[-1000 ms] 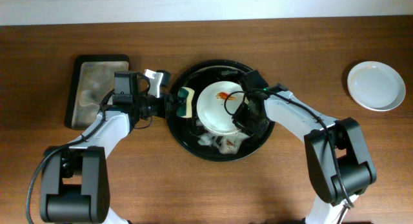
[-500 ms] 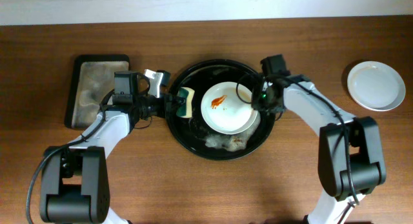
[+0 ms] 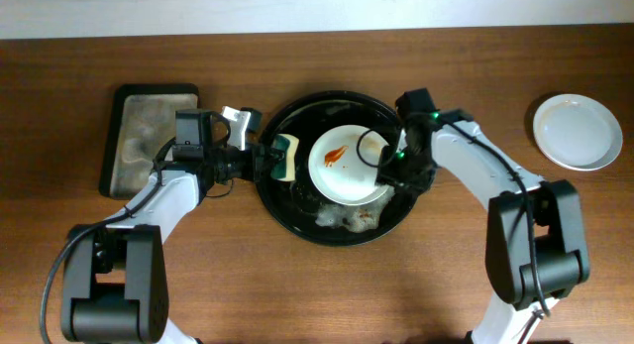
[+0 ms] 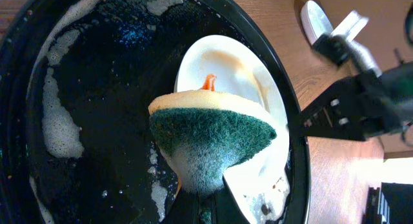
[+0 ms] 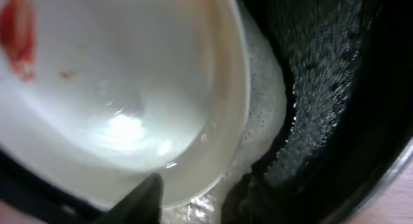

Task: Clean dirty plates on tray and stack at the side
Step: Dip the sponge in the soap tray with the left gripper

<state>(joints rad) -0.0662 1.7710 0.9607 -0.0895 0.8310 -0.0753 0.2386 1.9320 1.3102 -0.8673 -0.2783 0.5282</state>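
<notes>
A white dirty plate (image 3: 342, 175) with a red-orange smear lies in the round black tray (image 3: 297, 210). My left gripper (image 3: 265, 161) is shut on a yellow and green sponge (image 3: 286, 158) at the plate's left edge. In the left wrist view the sponge (image 4: 213, 130) hangs in front of the plate (image 4: 239, 62), above the jaws (image 4: 206, 208). My right gripper (image 3: 388, 168) is at the plate's right rim. In the right wrist view one dark finger (image 5: 139, 201) lies under the rim of the plate (image 5: 116, 75), which is not gripped yet.
A clean white plate (image 3: 578, 132) sits at the far right of the table. A dark rectangular tray (image 3: 114, 136) with a grey cloth lies at the left. Soap foam (image 3: 347, 217) lies in the round tray's front part and beside the plate (image 5: 268, 121).
My right arm swung from over the plate's lower right back to its right rim, and the plate shifted a little to the right. The left arm and sponge stayed put.
</notes>
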